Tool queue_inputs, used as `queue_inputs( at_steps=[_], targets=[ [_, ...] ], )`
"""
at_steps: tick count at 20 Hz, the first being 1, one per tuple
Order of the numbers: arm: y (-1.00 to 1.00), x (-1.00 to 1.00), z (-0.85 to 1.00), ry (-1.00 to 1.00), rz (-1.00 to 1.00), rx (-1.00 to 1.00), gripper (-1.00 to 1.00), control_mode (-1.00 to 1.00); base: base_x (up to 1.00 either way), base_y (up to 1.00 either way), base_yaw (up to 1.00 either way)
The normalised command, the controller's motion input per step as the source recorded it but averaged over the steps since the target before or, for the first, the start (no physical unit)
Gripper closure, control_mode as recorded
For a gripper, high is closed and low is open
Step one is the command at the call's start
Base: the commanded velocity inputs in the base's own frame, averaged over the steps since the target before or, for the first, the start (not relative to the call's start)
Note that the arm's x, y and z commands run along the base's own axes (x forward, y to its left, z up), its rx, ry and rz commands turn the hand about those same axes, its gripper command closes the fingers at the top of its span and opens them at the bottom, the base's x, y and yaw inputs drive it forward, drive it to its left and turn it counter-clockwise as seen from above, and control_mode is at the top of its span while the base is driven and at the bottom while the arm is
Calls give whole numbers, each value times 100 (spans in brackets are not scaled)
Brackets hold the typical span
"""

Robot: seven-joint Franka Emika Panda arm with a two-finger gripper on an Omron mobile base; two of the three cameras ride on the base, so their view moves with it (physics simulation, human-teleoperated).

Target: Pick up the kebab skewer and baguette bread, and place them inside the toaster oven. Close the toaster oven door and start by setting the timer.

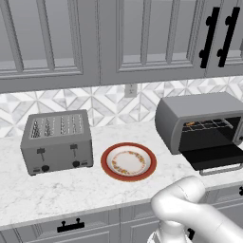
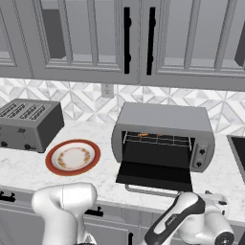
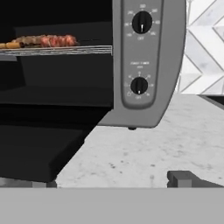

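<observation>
The toaster oven (image 1: 199, 114) (image 2: 162, 119) stands on the counter with its door (image 2: 155, 176) (image 1: 213, 156) folded down flat. The kebab skewer (image 3: 43, 41) (image 2: 142, 135) (image 1: 190, 124) lies on the wire rack inside, toward the left. I cannot make out the baguette bread. In the hand view my gripper (image 3: 113, 183) is open and holds nothing. It hangs low over the counter, in front of the oven's control panel, which carries an upper knob (image 3: 142, 22) and a lower knob (image 3: 139, 85). The door's dark panel (image 3: 39, 148) is at the lower left.
A red-rimmed plate (image 1: 128, 161) (image 2: 72, 157) sits bare left of the oven. Further left is a grey four-slot toaster (image 1: 57, 142) (image 2: 28, 124). Wall cabinets hang above the counter. A dark edge (image 2: 238, 153) shows right of the oven.
</observation>
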Motion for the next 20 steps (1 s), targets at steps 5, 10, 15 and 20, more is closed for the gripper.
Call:
queue_inputs(
  at_steps=[5,10,15,20],
  targets=[
    [7,1,7,-6,0,13,-100,-100,0,0,0],
    [1,9,13,-10,0,19,-100,-100,0,0,0],
    [3,17,25,-11,0,19,-100,-100,0,0,0],
    [12,16,30,-10,0,17,-100,-100,0,0,0]
  ],
)
